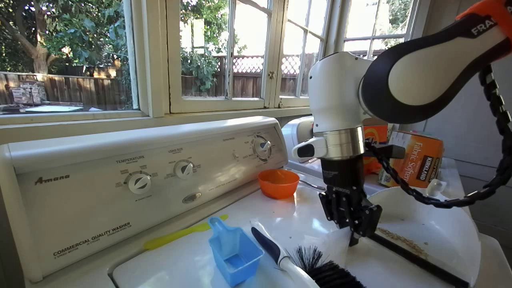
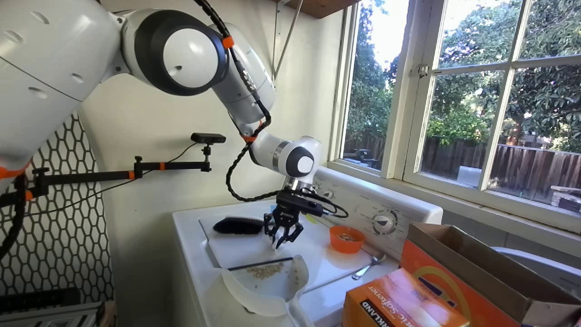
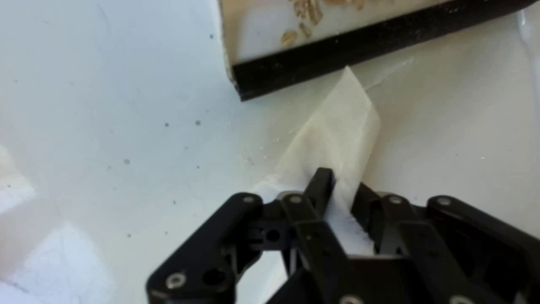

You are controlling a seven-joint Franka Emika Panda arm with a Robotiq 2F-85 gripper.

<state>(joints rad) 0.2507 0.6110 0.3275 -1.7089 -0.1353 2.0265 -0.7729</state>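
In an exterior view, my gripper (image 1: 353, 239) is pinching white paper (image 1: 338, 242) over the washer lid (image 1: 180, 264). In the wrist view, fingers (image 3: 321, 183) are nearly meeting around it by the dustpan lip (image 3: 371, 44); I should be moving gently, avoiding snags.

**Daylit Laundry Corner**

White-framed glass windows (image 1: 276, 72) stand behind the white metal washer (image 1: 160, 202), showing leafy green trees (image 1: 84, 36) and a weathered brown plank fence (image 1: 58, 90); daylight glints on the washer. In an exterior view, a plain cream wall (image 2: 147, 231) rises beside a black-and-white hexagon-patterned panel (image 2: 68, 245), and a brown wooden shelf (image 2: 314, 7) hangs overhead on a thin metal bracket (image 2: 288, 41).
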